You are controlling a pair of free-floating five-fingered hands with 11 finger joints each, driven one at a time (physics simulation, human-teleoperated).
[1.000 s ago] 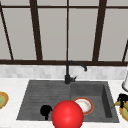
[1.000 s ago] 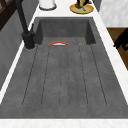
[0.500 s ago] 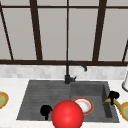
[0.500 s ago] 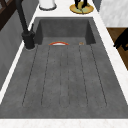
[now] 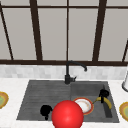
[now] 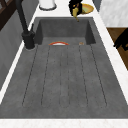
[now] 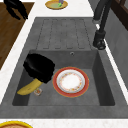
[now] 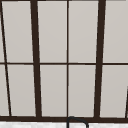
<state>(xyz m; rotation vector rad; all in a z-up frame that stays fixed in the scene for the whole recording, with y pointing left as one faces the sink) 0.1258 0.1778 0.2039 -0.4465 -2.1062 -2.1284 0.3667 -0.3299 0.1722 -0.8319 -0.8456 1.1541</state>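
My right hand is over the right end of the sink basin, curled round one end of a yellow banana that slants downward. In the right side view that hand hangs above the basin floor with the banana sticking out below it. Beside it, a white plate with a red rim lies flat in the basin. My left hand hovers open near the sink's front edge, left of a big red ball. From the side this hand is out over the wooden floor.
A black faucet stands behind the sink, and the ribbed drainboard lies to the left. A yellow dish sits on the counter at each end. A white container stands at the right. A small round piece lies on the basin floor.
My right hand has carried the banana leftward from over the right counter to above the sink basin. The left hand, ball and plate have stayed put.
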